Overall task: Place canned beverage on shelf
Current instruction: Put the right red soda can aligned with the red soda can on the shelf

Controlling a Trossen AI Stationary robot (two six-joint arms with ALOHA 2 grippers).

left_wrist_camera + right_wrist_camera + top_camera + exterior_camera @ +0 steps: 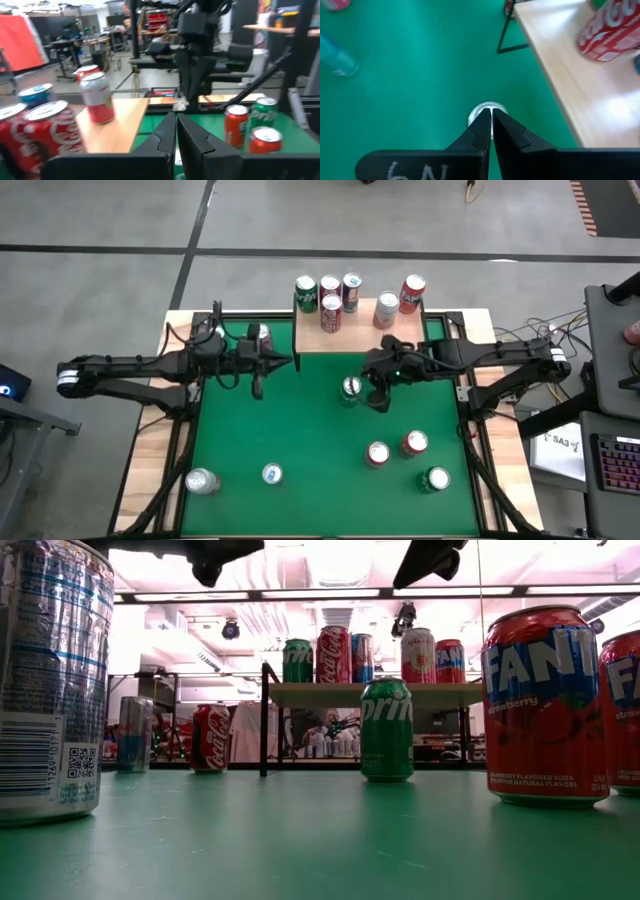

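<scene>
The shelf [360, 332], a light wooden board on thin black legs, stands at the table's far edge and carries several upright cans [330, 312]. A green Sprite can [350, 389] stands upright on the green felt in front of the shelf and also shows in the low view [386, 730]. My right gripper [365, 388] hovers shut above it, slanting downward; in its wrist view the shut fingertips [490, 116] sit over the can's silver top [481, 114] without touching. My left gripper [292, 362] is shut and level beside the shelf's left end, holding nothing [176, 125].
More cans stand on the felt: two red [378, 452] [414, 443] and a green one [436, 479] near right, a silver [202, 481] and a blue-white one [271, 474] near left, another [262, 333] left of the shelf. The right arm [200, 45] faces my left gripper.
</scene>
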